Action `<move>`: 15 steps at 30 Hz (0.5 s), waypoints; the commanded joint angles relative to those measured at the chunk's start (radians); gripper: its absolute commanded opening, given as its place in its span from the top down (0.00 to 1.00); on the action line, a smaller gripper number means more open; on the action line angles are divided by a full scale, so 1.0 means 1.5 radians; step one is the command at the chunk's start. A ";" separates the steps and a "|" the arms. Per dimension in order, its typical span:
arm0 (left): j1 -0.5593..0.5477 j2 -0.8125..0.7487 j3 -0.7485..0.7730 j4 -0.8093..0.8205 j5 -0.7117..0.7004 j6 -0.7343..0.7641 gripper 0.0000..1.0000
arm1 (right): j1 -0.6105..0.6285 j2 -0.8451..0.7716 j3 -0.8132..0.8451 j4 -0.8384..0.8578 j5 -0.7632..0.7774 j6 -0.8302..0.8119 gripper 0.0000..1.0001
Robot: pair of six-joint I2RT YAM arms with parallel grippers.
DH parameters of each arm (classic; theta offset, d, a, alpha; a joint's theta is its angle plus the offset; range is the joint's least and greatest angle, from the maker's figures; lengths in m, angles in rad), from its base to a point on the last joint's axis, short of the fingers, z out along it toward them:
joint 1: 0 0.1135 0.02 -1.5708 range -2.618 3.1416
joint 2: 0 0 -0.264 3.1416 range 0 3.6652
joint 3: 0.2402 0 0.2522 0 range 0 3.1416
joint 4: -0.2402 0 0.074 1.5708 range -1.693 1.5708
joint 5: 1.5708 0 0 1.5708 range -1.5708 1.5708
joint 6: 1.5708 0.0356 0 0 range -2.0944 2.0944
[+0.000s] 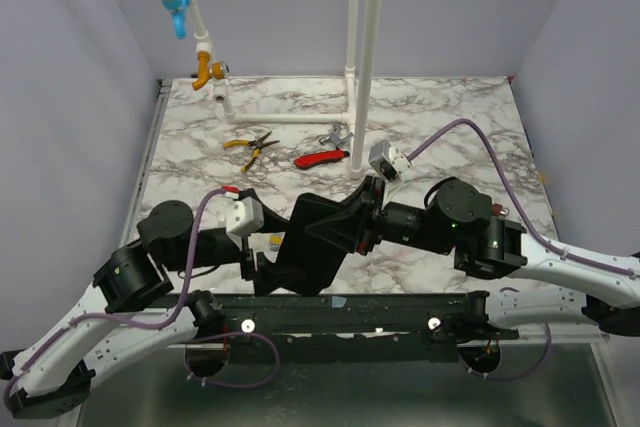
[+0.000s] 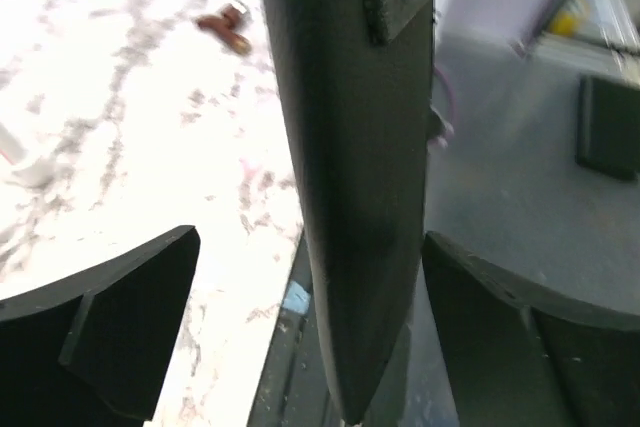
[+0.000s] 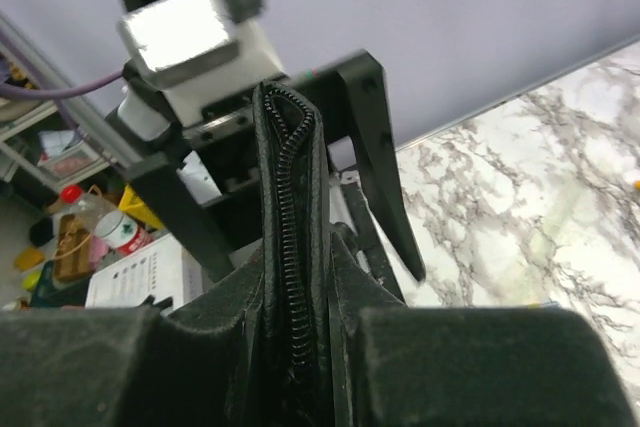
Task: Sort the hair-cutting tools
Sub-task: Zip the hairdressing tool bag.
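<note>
A black zippered pouch (image 1: 310, 237) is held upright above the near edge of the marble-patterned table (image 1: 450, 117), between the two arms. The right end effector (image 3: 295, 327) is seen closed on the pouch, and in the right wrist view the zipped edge is pinched between its two pads and runs up and away from them. The left end effector (image 2: 310, 242) is seen open. In the left wrist view its fingers (image 2: 120, 327) are spread to either side of the pouch's lower end, with a gap visible on both sides, so nothing is gripped by it. No comb or thin stick-like tool can be made out in any view, and whether such items lie inside the pouch cannot be told. Farther back on the table, a small silver metal piece (image 1: 335, 135) is seen just beside the red-handled tool (image 1: 322, 158); it may be the scissors, but it is too small to be identified. The yellow-handled pliers (image 1: 252, 147) lie to the left of these, well apart from the pouch.
</note>
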 commanded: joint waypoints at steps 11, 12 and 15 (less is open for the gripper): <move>0.004 -0.320 -0.214 0.298 -0.489 -0.224 0.02 | -0.033 -0.001 -0.158 0.550 0.356 -0.018 0.99; 0.004 -0.327 -0.231 0.320 -0.478 -0.245 0.02 | -0.040 0.006 -0.169 0.603 0.357 -0.014 0.99; 0.004 -0.317 -0.289 0.409 -0.427 -0.294 0.02 | -0.052 0.038 -0.213 0.800 0.368 -0.014 0.99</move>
